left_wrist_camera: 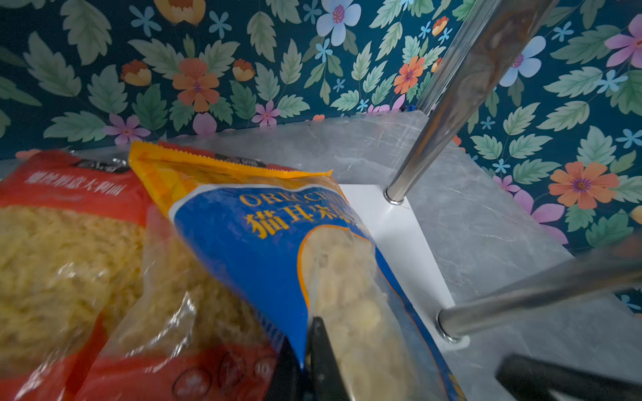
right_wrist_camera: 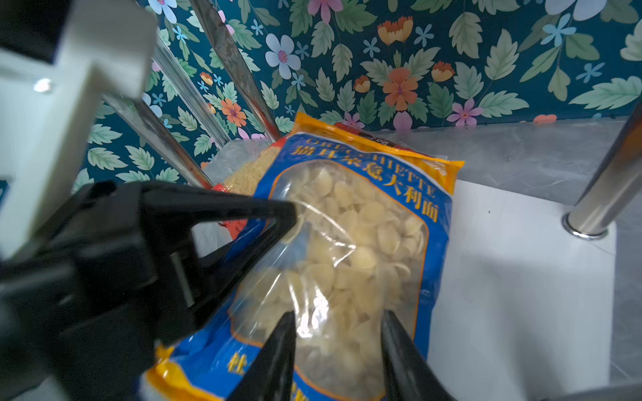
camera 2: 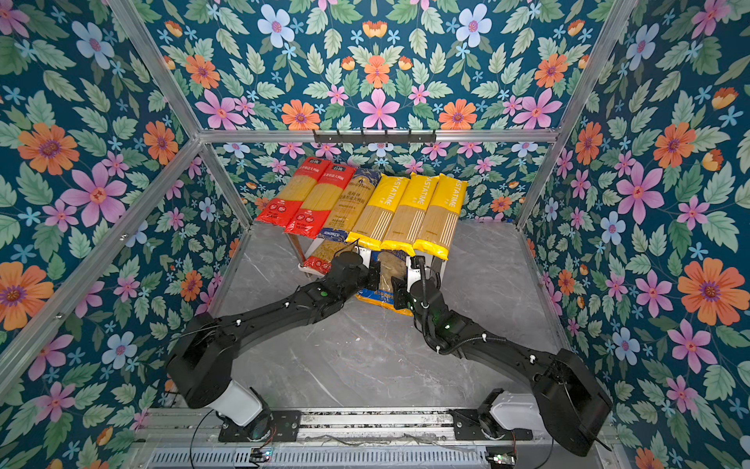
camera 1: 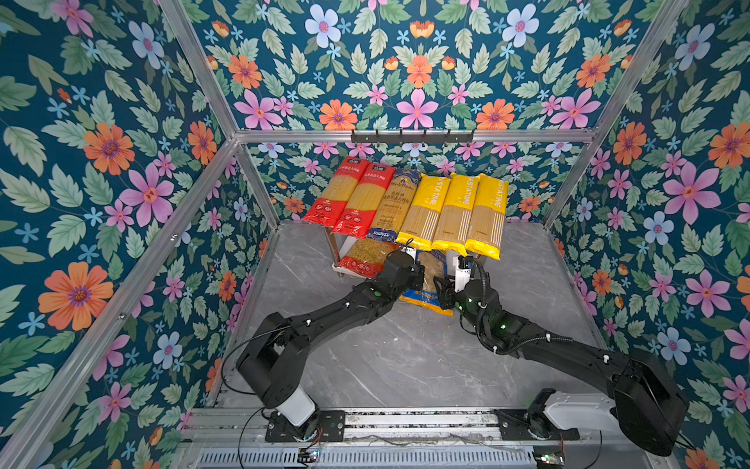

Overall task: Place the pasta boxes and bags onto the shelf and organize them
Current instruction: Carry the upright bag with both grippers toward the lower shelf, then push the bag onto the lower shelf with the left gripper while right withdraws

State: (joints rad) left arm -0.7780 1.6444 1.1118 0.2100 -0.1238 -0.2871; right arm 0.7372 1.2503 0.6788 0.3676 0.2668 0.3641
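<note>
The white shelf (camera 1: 343, 269) carries two red spaghetti packs (camera 1: 349, 195), a navy-gold one (camera 1: 395, 203) and three yellow PASTATIME packs (camera 1: 454, 211) side by side on its top tier. Two red macaroni packs (left_wrist_camera: 62, 243) lie on the lower tier (left_wrist_camera: 399, 236). The blue-orange shells bag (right_wrist_camera: 364, 243) leans on them, its front end sticking out over the table (camera 1: 426, 302). My left gripper (left_wrist_camera: 305, 347) is shut on the bag's blue side edge. My right gripper (right_wrist_camera: 338, 316) is open, its fingers astride the bag's clear window.
Chrome shelf legs (left_wrist_camera: 448, 114) stand close on the bag's right side. A black hook rail (camera 1: 412, 138) hangs on the back frame above the shelf. Grey marble table (camera 1: 406, 357) stretches in front; flowered walls close in on three sides.
</note>
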